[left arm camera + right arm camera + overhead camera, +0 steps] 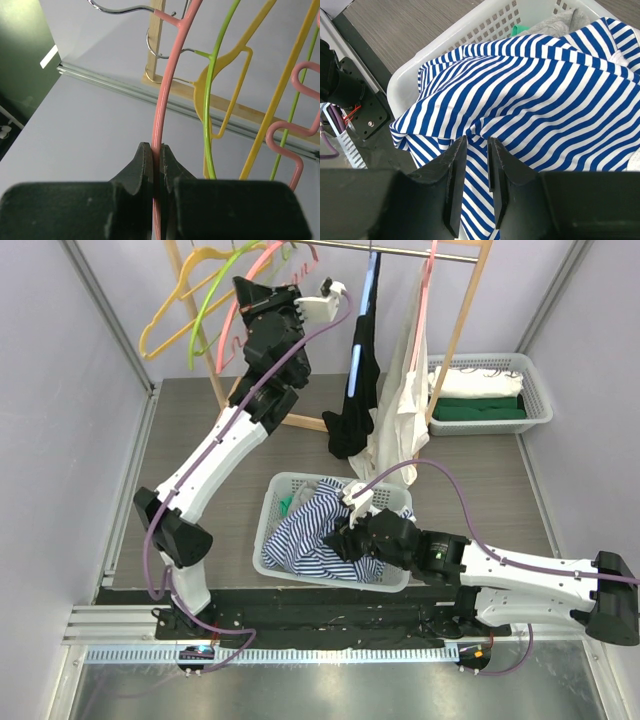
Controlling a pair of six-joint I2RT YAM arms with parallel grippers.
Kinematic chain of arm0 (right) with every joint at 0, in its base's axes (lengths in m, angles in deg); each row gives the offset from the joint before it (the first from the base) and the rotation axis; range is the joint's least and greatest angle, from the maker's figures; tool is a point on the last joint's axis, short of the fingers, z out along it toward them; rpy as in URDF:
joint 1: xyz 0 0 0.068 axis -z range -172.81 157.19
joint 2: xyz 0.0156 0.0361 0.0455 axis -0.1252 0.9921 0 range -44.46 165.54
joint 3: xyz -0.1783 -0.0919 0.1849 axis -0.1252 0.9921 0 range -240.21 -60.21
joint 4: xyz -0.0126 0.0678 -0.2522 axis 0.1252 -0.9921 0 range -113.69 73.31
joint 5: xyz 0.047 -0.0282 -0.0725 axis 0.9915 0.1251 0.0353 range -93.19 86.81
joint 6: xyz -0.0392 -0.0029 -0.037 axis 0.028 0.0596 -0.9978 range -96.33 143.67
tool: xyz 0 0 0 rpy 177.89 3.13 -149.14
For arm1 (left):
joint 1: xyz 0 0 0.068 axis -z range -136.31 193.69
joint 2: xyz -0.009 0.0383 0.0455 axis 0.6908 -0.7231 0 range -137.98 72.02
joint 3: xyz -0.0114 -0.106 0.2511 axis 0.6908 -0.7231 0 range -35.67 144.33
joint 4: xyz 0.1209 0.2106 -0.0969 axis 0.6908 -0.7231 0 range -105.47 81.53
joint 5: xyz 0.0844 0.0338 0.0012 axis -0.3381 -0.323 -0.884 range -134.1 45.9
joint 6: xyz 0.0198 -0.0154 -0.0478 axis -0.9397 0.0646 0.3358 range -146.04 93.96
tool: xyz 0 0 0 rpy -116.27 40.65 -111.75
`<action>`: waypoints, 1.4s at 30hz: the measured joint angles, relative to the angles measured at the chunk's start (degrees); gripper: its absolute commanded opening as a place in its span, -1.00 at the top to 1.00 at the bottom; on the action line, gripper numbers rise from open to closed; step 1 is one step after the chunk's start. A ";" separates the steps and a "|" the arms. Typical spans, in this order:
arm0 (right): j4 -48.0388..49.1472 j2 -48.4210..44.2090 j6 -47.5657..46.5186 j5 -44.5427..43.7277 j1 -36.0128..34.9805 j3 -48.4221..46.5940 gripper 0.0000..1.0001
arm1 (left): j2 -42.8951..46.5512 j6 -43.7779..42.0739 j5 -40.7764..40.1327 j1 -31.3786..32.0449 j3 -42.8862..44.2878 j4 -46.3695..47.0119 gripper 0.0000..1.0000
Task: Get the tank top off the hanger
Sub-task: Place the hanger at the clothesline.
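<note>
Stripes tell you most from above: the tank top point(305, 530) lies heaped in the white basket point(300, 478) on the counter point(200, 420), off any hanger. On the left wrist view, your left gripper point(156, 152) is clamped on the bare pink hanger point(167, 95). On the right wrist view, the right gripper point(477, 150) stands narrow over a striped fold, though I cannot tell whether it pinches cloth. The removal looks all but done, so next free that fold and put the hanger down.

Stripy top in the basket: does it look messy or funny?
Yes, a bit messy. The stripy top is bunched in a heap, and it lies inside the basket, clear of the rim on the side nearest the arms. Nothing looks torn or broken.
</note>
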 measured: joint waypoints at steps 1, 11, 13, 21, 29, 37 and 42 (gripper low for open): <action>0.00 0.00 0.00 0.09 0.00 0.00 0.40 | -0.20 0.13 -0.22 0.00 0.20 0.00 1.00; -0.07 -0.04 0.00 0.66 0.00 0.00 0.46 | -3.23 0.35 -1.44 0.00 3.06 0.24 1.00; -0.11 -0.04 0.02 0.79 0.00 0.00 0.46 | -4.02 0.35 -1.49 0.00 3.58 0.17 1.00; -0.55 -1.44 0.02 0.98 -0.02 0.00 0.43 | -4.61 1.05 -1.81 0.00 1.88 -0.46 1.00; -1.99 -1.97 0.04 -0.09 -0.02 -0.57 0.01 | -2.54 1.84 -1.14 0.00 -3.02 1.64 -0.14; -9.53 -3.19 -1.51 -2.03 -0.02 -11.54 -0.19 | 3.10 3.89 -3.56 0.81 -10.45 0.37 -0.99; -13.14 -6.62 -3.30 -5.25 -0.02 -21.14 -0.13 | 6.03 9.38 -4.31 3.91 -10.82 -5.03 -0.99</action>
